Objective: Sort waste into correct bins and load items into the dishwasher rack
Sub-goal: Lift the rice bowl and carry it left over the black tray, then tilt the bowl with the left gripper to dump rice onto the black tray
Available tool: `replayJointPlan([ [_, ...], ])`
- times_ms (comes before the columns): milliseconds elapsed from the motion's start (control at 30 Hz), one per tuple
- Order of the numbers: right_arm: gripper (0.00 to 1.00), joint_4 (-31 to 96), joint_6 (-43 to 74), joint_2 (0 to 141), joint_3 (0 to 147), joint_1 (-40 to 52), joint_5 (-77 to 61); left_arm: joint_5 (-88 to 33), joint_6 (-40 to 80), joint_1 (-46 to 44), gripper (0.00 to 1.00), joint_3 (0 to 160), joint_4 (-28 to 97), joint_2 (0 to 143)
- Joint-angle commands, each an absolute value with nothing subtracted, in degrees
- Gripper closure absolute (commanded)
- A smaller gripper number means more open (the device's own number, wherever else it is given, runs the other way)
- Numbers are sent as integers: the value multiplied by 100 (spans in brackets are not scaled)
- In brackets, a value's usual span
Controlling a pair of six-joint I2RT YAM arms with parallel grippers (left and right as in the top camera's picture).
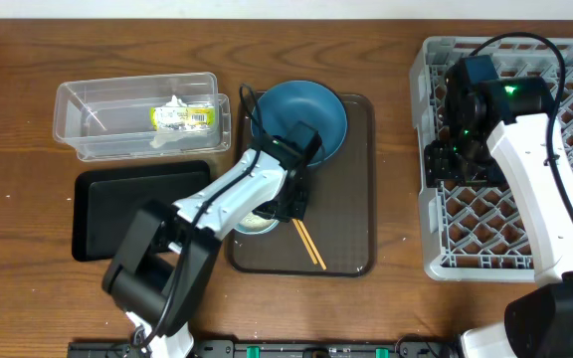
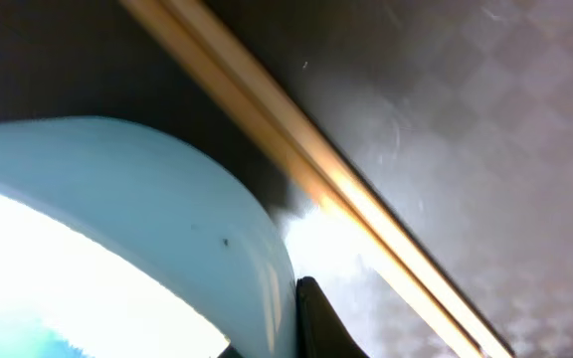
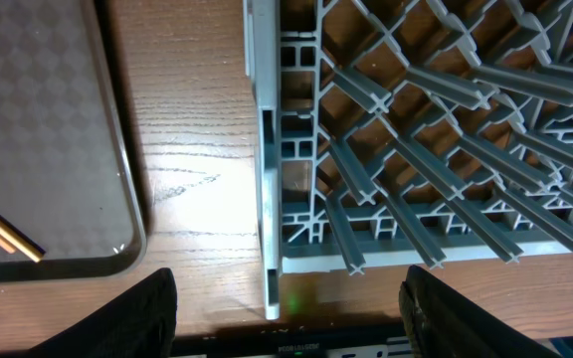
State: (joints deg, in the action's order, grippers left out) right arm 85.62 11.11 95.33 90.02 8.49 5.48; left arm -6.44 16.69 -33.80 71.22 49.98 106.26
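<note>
My left gripper [image 1: 285,204] is on the dark brown serving tray [image 1: 351,199], shut on the rim of the light blue bowl [image 1: 257,223]. In the left wrist view one finger [image 2: 279,323] presses the bowl's outer wall [image 2: 147,199]. The wooden chopsticks [image 1: 309,245] lie just right of it [image 2: 316,169]. The dark blue plate [image 1: 306,114] sits at the tray's far end. The clear tub [image 1: 88,119] holds the yellow-green wrapper [image 1: 183,117] and white tissue [image 1: 174,102]. My right gripper [image 1: 446,164] is open and empty over the left edge of the grey rack [image 1: 525,229]; it also shows in the right wrist view [image 3: 286,298].
The black tray [image 1: 117,204] lies in front of the clear tub. The right wrist view shows the rack's lattice [image 3: 416,119], bare wood between the rack and the serving tray's corner [image 3: 38,129], and a chopstick tip [image 3: 3,234].
</note>
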Motion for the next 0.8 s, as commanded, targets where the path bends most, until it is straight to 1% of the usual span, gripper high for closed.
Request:
replayJointPlan([
  [0,29,8554,1153,9524,8989,880,709,-534,1660,-3262,94,7225,5135,10121],
  [100,29,8576,1153,9524,8989,880,749,-534,1658,-2995,94,7225,5297,9636],
  [200,29,8576,1153,9524,8989,880,749,-631,1623,-2508,94,7223,5441,9155],
  [300,29,8576,1151,9524,8989,880,753,-1203,1358,-1852,94,7223,5481,8799],
  [533,29,8582,1151,9524,8989,880,753,-3321,585,40,94,7161,5524,8685],
  [767,29,8611,1151,9524,8989,880,753,-5527,-331,1782,94,6654,5507,8934],
])
